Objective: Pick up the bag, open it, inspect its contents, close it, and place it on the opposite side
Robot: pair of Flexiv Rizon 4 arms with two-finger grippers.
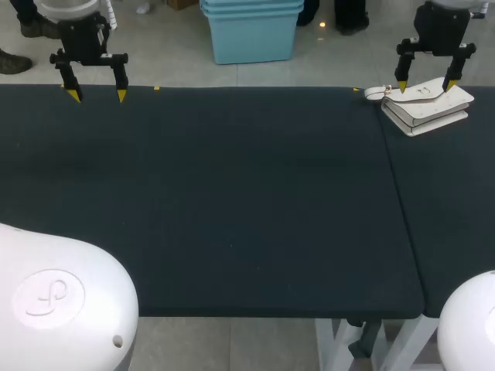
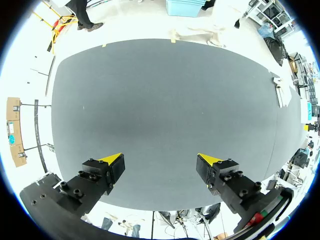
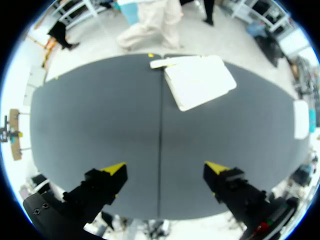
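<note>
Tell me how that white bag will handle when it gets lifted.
The white bag lies flat with crisp edges, so it probably holds its shape rather than sagging. Its smooth flap may be slippery to pinch. The loose strap at its end will likely dangle.

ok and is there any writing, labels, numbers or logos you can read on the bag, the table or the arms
No readable words or numbers anywhere.
white bag: no print shows on it, in the head view or the right wrist view.
table: no text.
white arm base: one raised round emblem, a curled sign rather than a legible word.
</note>
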